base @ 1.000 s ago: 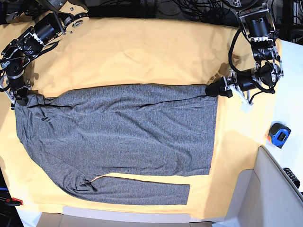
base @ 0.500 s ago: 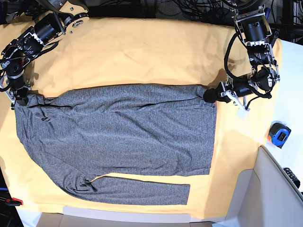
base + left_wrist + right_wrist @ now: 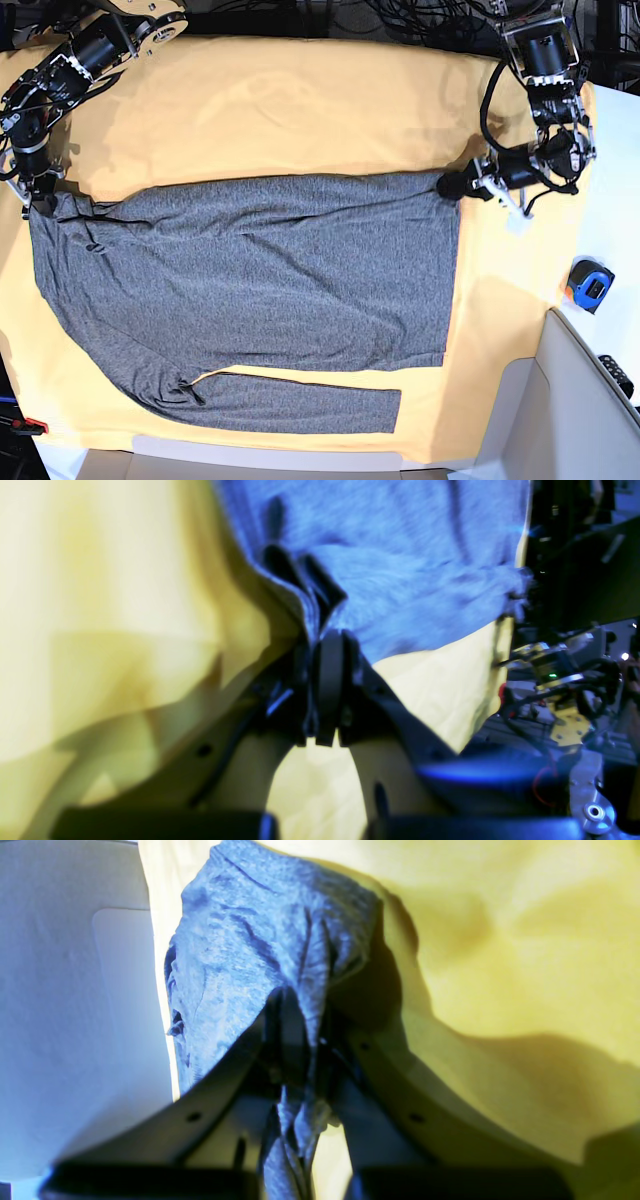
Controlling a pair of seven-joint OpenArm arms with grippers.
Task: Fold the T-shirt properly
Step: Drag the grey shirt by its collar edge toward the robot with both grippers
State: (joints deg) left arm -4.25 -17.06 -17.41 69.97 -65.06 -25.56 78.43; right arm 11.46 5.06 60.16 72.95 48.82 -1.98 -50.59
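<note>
the t-shirt (image 3: 250,290) lies spread out on the yellow-orange cloth (image 3: 300,110), its folding apparently unfinished, with the left gripper (image 3: 447,185) and right gripper (image 3: 42,203) each clamped on a far corner.

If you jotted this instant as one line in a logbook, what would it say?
left gripper: shut on T-shirt corner | right gripper: shut on opposite corner | T-shirt: flat on yellow cloth | fold: under way

You see the T-shirt (image 3: 250,290), heathered dark-grey, spread flat and wrinkly between both pincers, its top corners pinched, one long sleeve lowest.
</note>
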